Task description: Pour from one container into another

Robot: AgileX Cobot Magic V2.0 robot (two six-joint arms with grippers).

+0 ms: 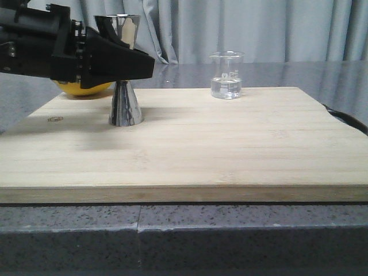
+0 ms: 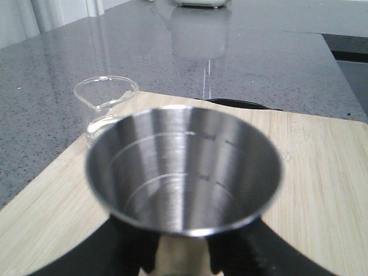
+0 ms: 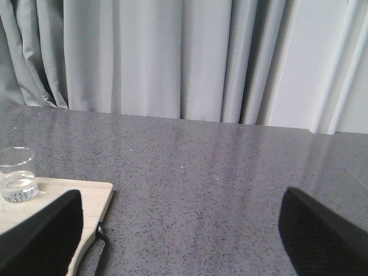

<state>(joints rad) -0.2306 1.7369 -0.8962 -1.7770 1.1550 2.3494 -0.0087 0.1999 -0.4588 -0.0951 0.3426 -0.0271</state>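
The small clear glass beaker [image 1: 227, 77] stands upright at the back of the wooden board [image 1: 201, 155], with a little clear liquid in it. It also shows in the left wrist view as the beaker [image 2: 103, 109] behind the jigger, and in the right wrist view as the beaker [image 3: 17, 181] on the board's corner. A shiny steel jigger [image 1: 125, 109] stands on the board's left part. My left gripper [image 1: 129, 72] is shut on its narrow waist, one black finger on each side [image 2: 183, 253]; the jigger's cup [image 2: 184, 167] looks empty. My right gripper [image 3: 184, 241] hangs open over the counter, right of the board.
A yellow rounded object [image 1: 83, 89] lies behind my left arm at the board's back left. A black strap or handle [image 1: 345, 118] sticks out at the board's right end. Grey speckled counter [image 3: 201, 172] surrounds the board, with curtains behind.
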